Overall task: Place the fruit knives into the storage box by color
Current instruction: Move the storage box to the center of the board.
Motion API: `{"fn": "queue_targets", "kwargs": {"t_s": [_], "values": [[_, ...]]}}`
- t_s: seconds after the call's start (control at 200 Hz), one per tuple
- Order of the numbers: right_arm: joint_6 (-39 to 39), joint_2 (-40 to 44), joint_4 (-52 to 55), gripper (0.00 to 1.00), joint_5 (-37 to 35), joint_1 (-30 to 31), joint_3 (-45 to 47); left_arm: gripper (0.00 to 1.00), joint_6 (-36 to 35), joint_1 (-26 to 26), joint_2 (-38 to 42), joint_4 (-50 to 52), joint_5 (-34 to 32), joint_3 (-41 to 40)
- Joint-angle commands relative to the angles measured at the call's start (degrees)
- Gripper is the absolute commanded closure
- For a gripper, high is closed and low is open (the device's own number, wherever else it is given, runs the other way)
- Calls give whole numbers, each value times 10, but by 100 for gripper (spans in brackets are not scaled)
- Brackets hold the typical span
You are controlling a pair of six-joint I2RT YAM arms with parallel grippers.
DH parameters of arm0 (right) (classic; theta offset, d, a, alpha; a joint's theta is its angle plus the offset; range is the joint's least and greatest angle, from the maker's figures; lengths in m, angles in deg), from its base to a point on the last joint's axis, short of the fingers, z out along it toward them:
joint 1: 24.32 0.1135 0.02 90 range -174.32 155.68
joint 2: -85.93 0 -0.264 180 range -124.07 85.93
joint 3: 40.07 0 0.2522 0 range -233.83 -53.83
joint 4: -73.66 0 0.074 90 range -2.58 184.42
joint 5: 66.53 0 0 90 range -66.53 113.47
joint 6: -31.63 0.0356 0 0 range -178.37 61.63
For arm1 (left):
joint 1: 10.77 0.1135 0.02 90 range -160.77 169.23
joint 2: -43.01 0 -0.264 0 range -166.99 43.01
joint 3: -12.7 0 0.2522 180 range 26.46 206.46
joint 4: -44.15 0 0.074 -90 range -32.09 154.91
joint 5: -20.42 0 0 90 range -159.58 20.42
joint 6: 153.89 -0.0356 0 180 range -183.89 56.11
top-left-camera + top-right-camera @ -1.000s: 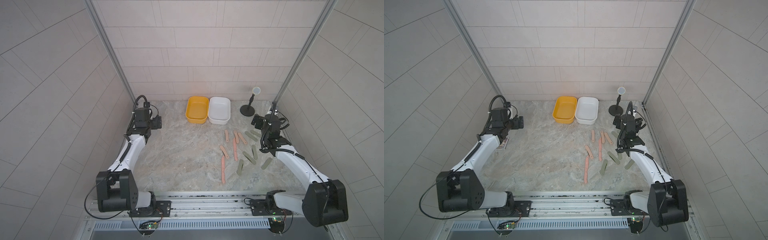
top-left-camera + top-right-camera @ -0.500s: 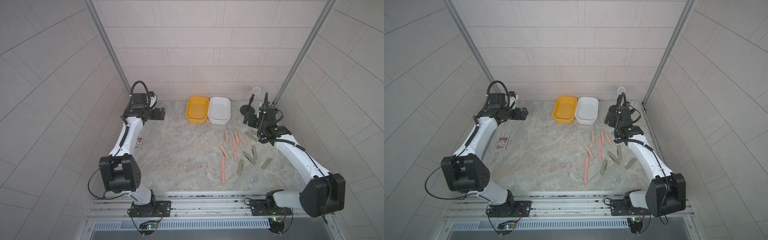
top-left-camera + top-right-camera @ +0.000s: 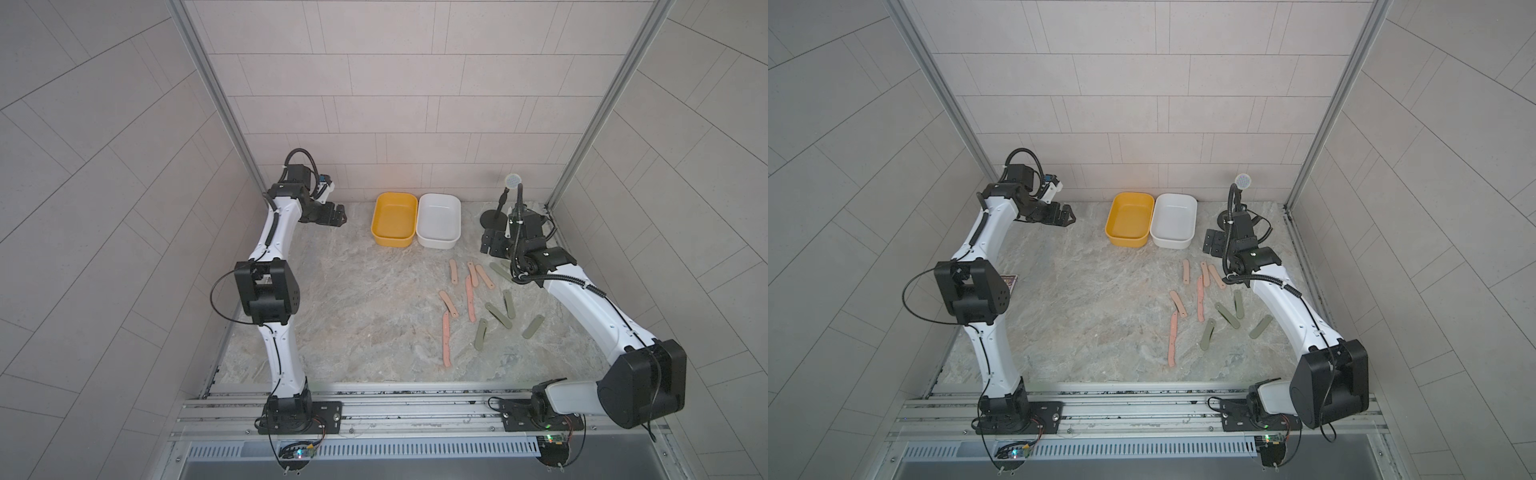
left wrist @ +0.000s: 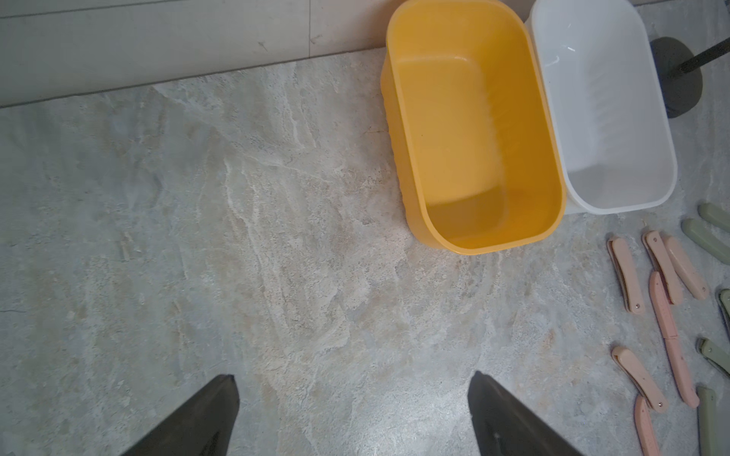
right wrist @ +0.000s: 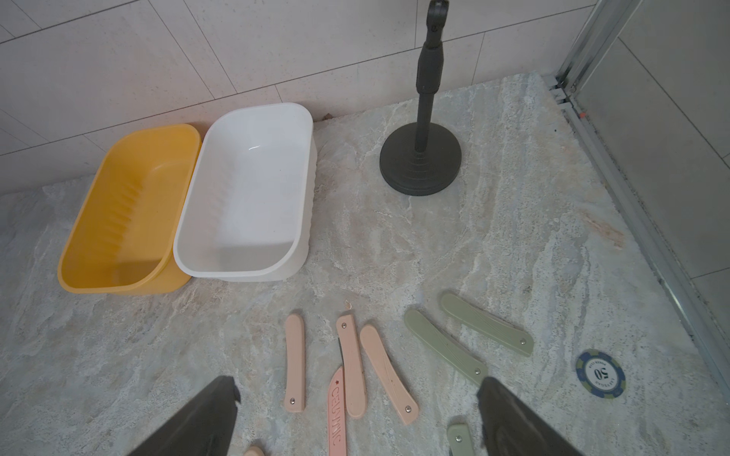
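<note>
Several salmon-pink fruit knives (image 3: pixel 470 299) and grey-green ones (image 3: pixel 498 316) lie scattered flat on the right half of the marble table, a few of them unfolded long. The storage box is two empty tubs side by side at the back wall, one yellow (image 3: pixel 394 218) and one white (image 3: pixel 439 220). My left gripper (image 3: pixel 337 216) hovers open left of the yellow tub, holding nothing. My right gripper (image 3: pixel 489 243) hangs open over the far end of the knife cluster, with pink knives (image 5: pixel 295 363) and green ones (image 5: pixel 444 347) lying on the table below its fingers.
A black stand (image 3: pixel 496 212) with a round base is in the back right corner. A blue poker chip (image 5: pixel 600 375) lies near the right wall. A small printed card box (image 3: pixel 1009 281) sits by the left arm. Tiled walls close three sides.
Both arms have risen and reached toward the back. The left gripper swung toward the yellow tub, the right one toward the white tub. Both stayed open and empty.
</note>
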State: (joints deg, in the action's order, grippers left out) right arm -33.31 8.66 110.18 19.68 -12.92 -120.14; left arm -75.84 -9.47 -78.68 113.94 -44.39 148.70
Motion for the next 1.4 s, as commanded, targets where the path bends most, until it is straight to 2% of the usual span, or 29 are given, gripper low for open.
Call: {"fn": "queue_targets", "kwargs": {"t_s": [0.0,0.205,0.425,0.495,0.771,1.051,1.396], "values": [[-11,-4,14,3,2,6,-5,4,-29,-35,-24,61,-3,34],[-10,-6,7,4,5,12,6,6,-19,-74,-81,52,-30,80],[-8,-10,0,4,11,16,17,16,19,-86,-143,14,-50,126],[-10,-13,-1,4,12,17,20,20,41,-85,-158,-8,-51,130],[-12,-18,-7,4,16,17,29,21,84,-94,-185,-86,-44,129],[-12,-22,-7,4,16,17,32,25,90,-111,-214,-113,-55,133],[-20,-14,-4,4,14,17,46,41,79,-133,-251,-116,-85,150]]}}
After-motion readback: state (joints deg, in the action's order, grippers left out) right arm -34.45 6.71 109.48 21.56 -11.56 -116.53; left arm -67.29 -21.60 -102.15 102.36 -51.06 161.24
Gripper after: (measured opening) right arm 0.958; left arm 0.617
